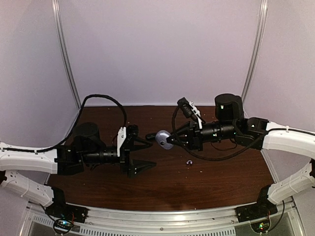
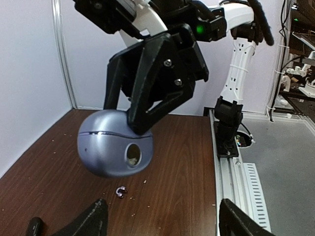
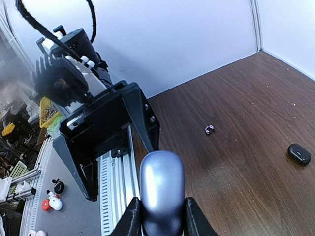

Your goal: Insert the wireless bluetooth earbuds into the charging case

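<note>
Top external view: shows a dark brown wood-grain tabletop [image 1: 216,187] under both arms. Over its middle, finds the left gripper [image 1: 151,150] spread wide and empty. Opposite, the right gripper [image 1: 170,139], pinching the small oval grey-blue charging case [image 2: 114,142] and holding it in the air, clear of the tabletop and just in front of the left gripper. Reads as lid shut: seam closed in the left wrist view, no lavender inside on show, only a round hole [image 2: 132,153] in the shell. Lying on the tabletop: a small black oval pebble [image 3: 299,153] and, apart from it, a tiny glossy pale-purple wireless bluetooth earbud [image 1: 188,162], below and beside the raised case. Only 1 bud in sight.

Risks, by judgement:
- Pinched across a smooth rounded shell, so likely to twist or squirt out under any push from the left gripper, then to drop and knock the bud away.
- Could flick a bud away with an off-centre pinch, given such a small, glossy thing.

Must open the lid before any insertion. No obstacle between the left gripper and the bud; only pale crumbs [image 2: 144,181] nearby.
</note>
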You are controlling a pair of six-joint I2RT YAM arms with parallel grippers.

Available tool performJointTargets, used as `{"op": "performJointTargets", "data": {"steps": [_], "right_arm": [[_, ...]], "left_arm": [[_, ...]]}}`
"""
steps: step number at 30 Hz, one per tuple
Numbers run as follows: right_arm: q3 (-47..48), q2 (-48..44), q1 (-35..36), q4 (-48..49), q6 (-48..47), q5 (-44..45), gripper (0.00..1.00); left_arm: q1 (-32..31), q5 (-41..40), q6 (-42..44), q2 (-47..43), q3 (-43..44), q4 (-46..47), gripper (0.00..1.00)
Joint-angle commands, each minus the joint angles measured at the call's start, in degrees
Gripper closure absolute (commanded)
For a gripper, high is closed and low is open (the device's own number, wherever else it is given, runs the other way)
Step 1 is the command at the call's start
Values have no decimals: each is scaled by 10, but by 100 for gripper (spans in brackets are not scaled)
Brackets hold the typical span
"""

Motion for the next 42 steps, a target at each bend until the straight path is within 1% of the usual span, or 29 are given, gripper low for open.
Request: {"op": "performJointTargets", "data": {"steps": [1, 4, 7, 11, 13, 17, 22, 26, 30, 38, 42], "right_arm": [[31, -6, 19, -25, -46, -21, 91], [35, -6, 31, -32, -57, -26, 91], [40, -3, 43, -41, -63, -31, 91], [48, 5, 56, -55, -74, -32, 91], [52, 10, 64, -60, -79, -32, 91], [62, 25, 77, -73, -89, -21, 91], [67, 27, 82, -73, -90, -14, 91], [68, 25, 82, -73, -89, -10, 91], [69, 25, 82, -73, -89, -7, 91], [68, 21, 82, -74, -94, 0, 90], [65, 20, 82, -73, -94, 2, 89]], "left_arm": [[3, 70, -18, 30, 34, -4, 26], [3, 70, -17, 43, 41, -2, 32], [4, 68, -19, 46, 39, 8, 35], [4, 75, -22, 30, 16, 53, 40], [4, 78, -23, 23, 7, 72, 41], [4, 94, -24, 34, 14, 67, 43], [4, 114, -26, 43, 16, 71, 50], [4, 113, -25, 43, 13, 73, 57], [4, 113, -26, 48, 15, 71, 61], [4, 105, -22, 42, 11, 74, 74], [4, 104, -16, 37, 8, 76, 83]]}}
